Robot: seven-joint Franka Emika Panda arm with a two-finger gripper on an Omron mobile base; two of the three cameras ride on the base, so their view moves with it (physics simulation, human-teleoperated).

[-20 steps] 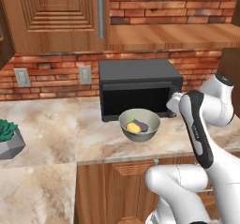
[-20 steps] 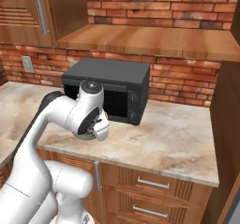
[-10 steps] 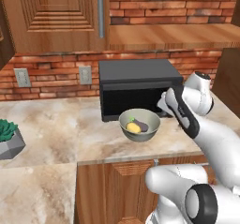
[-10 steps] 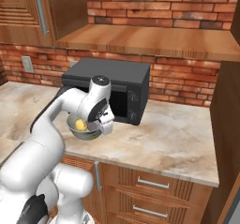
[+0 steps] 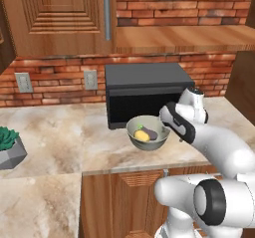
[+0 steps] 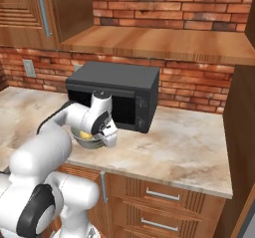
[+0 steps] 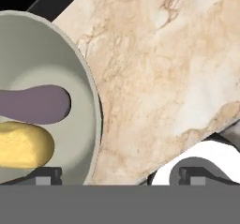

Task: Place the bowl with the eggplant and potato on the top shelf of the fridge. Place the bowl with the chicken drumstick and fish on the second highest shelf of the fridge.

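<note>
The bowl with the eggplant and potato (image 5: 147, 134) is an olive-grey bowl on the marble counter, in front of the microwave. It holds the dark purple eggplant (image 5: 151, 134) and the yellow potato (image 5: 142, 136). In the hand view the bowl (image 7: 86, 124), eggplant (image 7: 35, 103) and potato (image 7: 21, 145) lie at the left. My gripper (image 7: 117, 175) is open and straddles the bowl's right rim, one tip inside and one outside. The gripper (image 5: 168, 128) hovers at that rim and, from the right, partly covers the bowl (image 6: 85, 137). The fridge and the bowl with the chicken drumstick and fish are out of view.
A black microwave (image 5: 144, 95) stands right behind the bowl against the brick wall. A potted plant (image 5: 7, 145) sits at the far left of the counter. The counter's front edge (image 5: 124, 168) runs just below the bowl. Wooden cabinets and a shelf hang above.
My hand has swung left and down from the right side of the counter to the bowl's right rim. The jaws have stayed open and the bowl has not moved.
</note>
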